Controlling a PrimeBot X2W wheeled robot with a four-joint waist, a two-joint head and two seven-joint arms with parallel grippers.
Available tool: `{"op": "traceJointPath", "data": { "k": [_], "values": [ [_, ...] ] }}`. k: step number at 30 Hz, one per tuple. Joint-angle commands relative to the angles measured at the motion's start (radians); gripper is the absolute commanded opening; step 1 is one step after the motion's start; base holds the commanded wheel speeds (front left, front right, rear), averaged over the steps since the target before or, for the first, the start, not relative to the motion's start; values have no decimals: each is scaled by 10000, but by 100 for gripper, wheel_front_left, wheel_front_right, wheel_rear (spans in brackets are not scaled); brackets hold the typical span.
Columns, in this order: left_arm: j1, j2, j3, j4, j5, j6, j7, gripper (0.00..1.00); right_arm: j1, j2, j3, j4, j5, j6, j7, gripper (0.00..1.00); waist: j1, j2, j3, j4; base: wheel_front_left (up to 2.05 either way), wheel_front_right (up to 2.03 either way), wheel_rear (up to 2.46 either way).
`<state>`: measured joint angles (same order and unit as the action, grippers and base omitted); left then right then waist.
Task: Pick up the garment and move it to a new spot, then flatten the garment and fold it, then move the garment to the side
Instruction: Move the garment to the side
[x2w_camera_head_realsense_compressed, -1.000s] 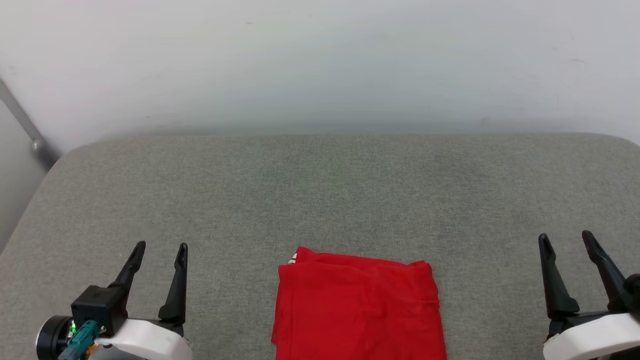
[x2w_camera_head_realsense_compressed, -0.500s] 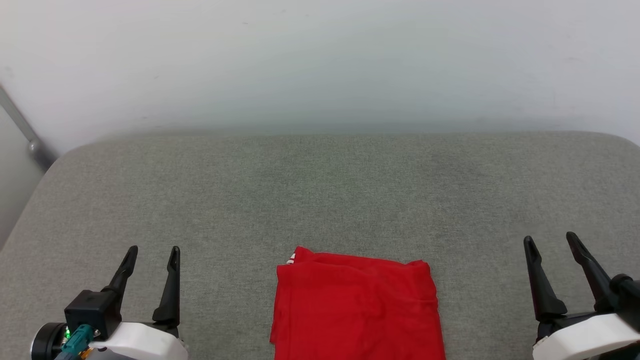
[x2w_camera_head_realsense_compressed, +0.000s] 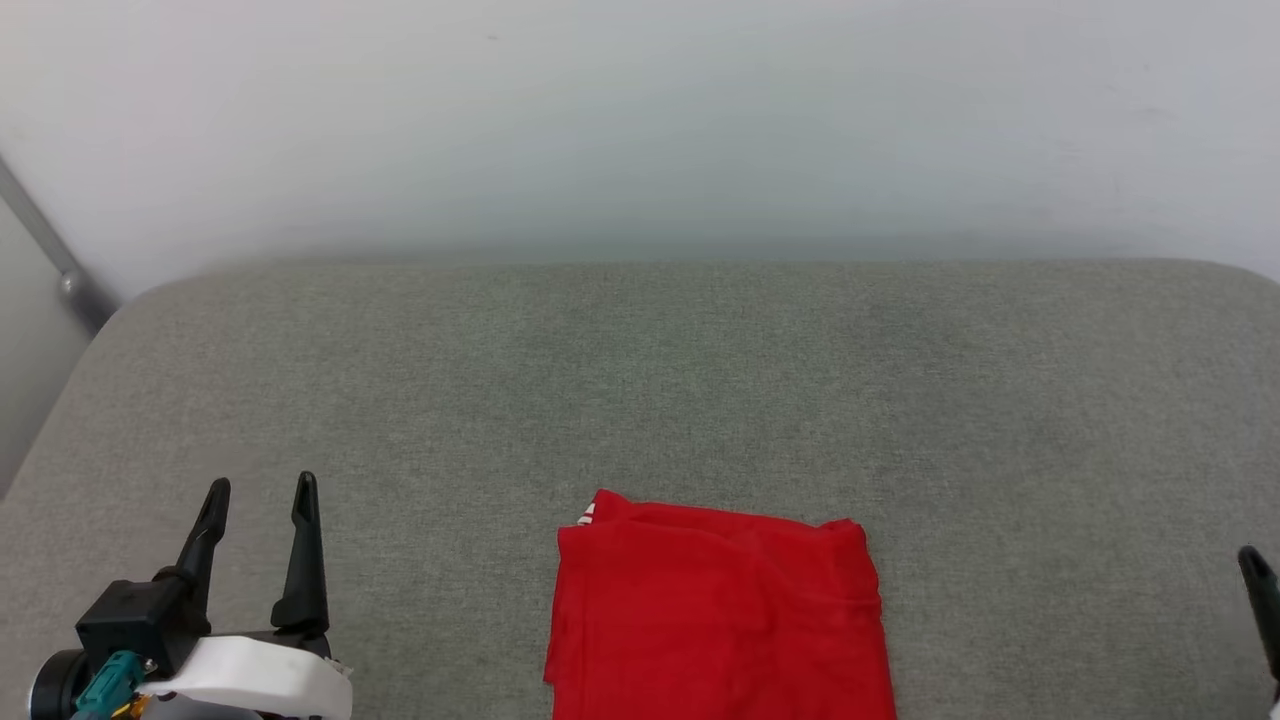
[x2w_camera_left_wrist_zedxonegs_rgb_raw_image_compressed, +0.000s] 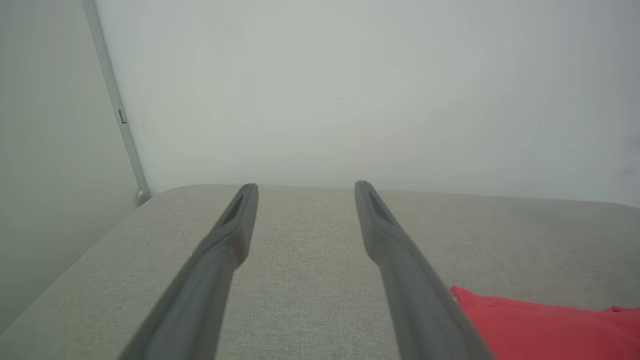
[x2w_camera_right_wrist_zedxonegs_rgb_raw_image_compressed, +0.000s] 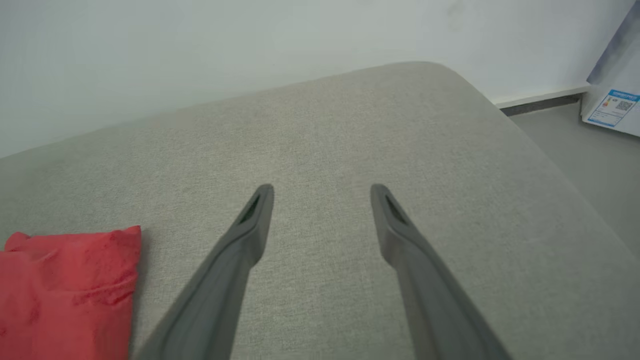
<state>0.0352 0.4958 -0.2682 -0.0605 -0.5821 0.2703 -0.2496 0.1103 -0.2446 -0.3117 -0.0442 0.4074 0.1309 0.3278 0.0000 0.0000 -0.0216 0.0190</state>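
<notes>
Both claws draw back outward: left claw (x2w_camera_head_realsense_compressed: 262, 482) toward 8 o'clock, right claw (x2w_camera_right_wrist_zedxonegs_rgb_raw_image_compressed: 322, 189) past 4 o'clock, fingers apart, empty. Garment (x2w_camera_head_realsense_compressed: 715, 620) lies at 6 o'clock on the grey cushion (x2w_camera_head_realsense_compressed: 640, 380), apparently folded (near edge cropped). Move aside probably pending.

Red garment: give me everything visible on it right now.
The garment is bright red, soft-looking fabric, folded into a rough rectangle with plain red facing up. Shallow wrinkles cross it, and a sliver of white striped trim peeks out at its far left corner. It lies flat on the grey upholstered surface, near the front middle; the head view's bottom edge cuts off its near part. Only that surface touches it: the left gripper and right gripper are open, off to either side.
</notes>
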Motion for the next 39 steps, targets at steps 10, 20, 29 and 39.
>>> {"op": "traceJointPath", "data": {
  "k": [10,20,29,39],
  "values": [
    [-167,-216,101,-195,217,-76,-116,100,-282,29,-770,1536,2929,-5,4140,100,0,0,343,650,0,0,0],
    [-626,-434,260,-43,359,-354,-158,100,-1256,1653,-517,2733,4550,-5,6586,100,0,0,1005,1109,0,0,0],
    [-932,-568,249,143,609,-447,-169,100,-2510,1966,491,4337,6312,-5,6408,100,0,0,1222,1321,0,0,0],
    [-929,-674,80,306,829,-551,-161,100,-2998,1923,1740,5374,6836,-5,5684,0,0,0,1045,1500,0,0,0]
  ]
}}
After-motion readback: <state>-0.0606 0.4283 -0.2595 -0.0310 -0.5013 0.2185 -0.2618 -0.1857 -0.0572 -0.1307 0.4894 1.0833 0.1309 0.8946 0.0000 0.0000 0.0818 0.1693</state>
